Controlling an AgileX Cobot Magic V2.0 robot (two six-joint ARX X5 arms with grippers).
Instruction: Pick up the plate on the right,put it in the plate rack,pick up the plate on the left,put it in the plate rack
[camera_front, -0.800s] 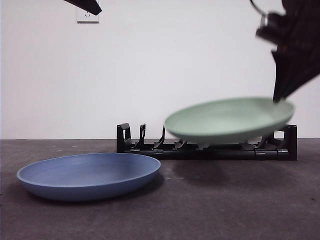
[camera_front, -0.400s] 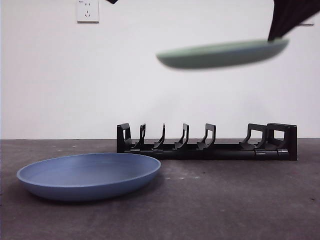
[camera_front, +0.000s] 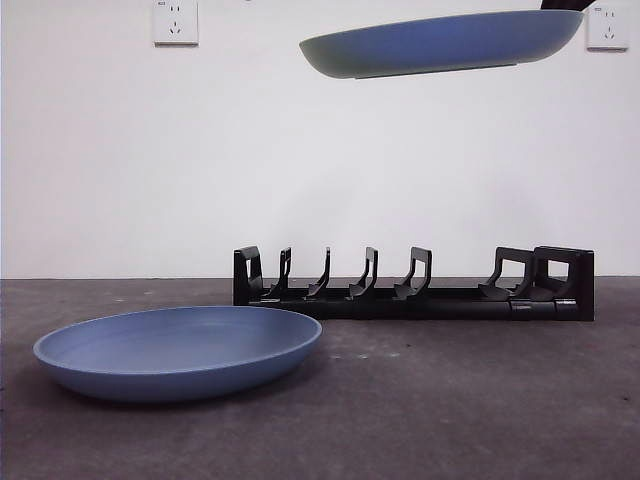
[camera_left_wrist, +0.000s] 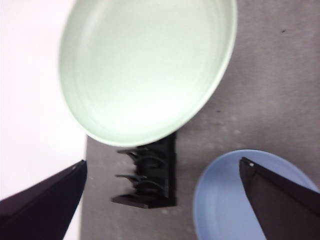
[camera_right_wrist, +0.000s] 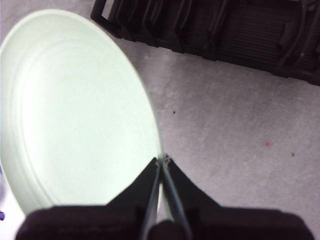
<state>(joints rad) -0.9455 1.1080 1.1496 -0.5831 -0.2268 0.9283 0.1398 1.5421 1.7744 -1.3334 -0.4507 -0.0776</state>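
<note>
On your far left, the round blue plastic plate (camera_front: 178, 350) lies flat on the dark grey table (camera_front: 450, 400), its rim just in front of the left end of the rack; in the left wrist view you see the same plate (camera_left_wrist: 235, 195) partly behind one jaw. Your left gripper (camera_left_wrist: 160, 200) hangs high above the table with its two black jaws spread wide and nothing between them. Moving right, the long low black plastic plate rack (camera_front: 415, 285) stands at the back of the table near the white wall (camera_front: 300, 170), its curved prongs upright, its blocky brackets at the right end, every slot bare. Well above the rack, the round pale green plastic plate (camera_front: 445, 45) is held in the air, nearly level, tipped slightly up toward the right; it looks bluish from the front. Your right gripper (camera_right_wrist: 163, 161) has its jaws pinched tight on that plate's right rim, as the right wrist view shows.
</note>
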